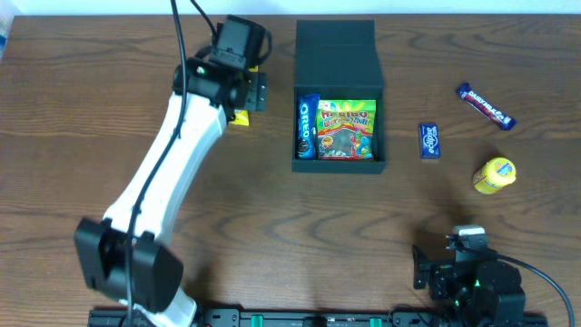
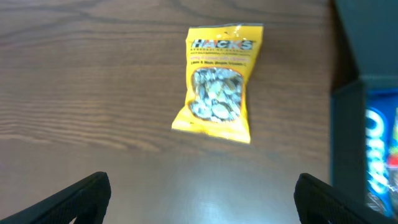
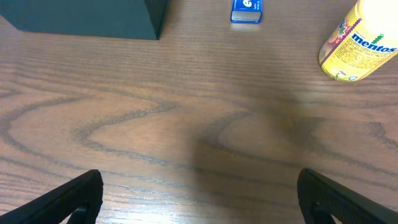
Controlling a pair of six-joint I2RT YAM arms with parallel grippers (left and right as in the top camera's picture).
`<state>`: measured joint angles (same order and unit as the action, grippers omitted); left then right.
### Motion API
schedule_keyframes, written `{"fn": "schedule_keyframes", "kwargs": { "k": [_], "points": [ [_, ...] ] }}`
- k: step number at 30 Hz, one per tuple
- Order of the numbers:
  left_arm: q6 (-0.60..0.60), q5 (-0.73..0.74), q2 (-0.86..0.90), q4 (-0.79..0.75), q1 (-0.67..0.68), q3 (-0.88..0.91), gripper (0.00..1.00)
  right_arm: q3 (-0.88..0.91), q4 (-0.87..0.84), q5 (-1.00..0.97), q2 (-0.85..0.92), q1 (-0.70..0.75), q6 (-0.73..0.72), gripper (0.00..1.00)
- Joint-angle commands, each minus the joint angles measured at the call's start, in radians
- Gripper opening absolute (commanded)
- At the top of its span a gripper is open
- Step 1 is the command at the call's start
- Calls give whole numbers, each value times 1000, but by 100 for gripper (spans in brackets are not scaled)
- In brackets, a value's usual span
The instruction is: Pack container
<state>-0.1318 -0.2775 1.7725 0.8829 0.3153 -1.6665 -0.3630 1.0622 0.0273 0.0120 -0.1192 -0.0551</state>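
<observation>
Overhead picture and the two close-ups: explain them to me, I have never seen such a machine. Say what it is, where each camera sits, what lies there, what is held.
These are two robot arms at a wooden table, each ending in a two-finger gripper. One picture looks down from above. The other two come from wrist cameras, so each arm's own dark fingers show at the bottom. The left gripper hangs open near a yellow Hacks packet. The right gripper is open over bare wood. Neither holds anything. The dark container stands open with an Oreo packet and a Haribo bag inside. Right of it lie a small blue packet, a chocolate bar and a yellow Mentos tub.
</observation>
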Motion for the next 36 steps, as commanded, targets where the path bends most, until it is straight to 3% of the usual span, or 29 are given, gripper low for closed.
{"fn": "schedule_keyframes", "kwargs": {
  "k": [1,15,36],
  "points": [
    [70,100,89,-43,-60,2,95,7,7,3,-5,10,11,99],
    [57,118,486,-46,-127,-260,95,7,7,3,-5,10,11,99],
    [-24,130,582,-104,-132,-271,96,7,7,3,-5,10,12,99]
  ]
}}
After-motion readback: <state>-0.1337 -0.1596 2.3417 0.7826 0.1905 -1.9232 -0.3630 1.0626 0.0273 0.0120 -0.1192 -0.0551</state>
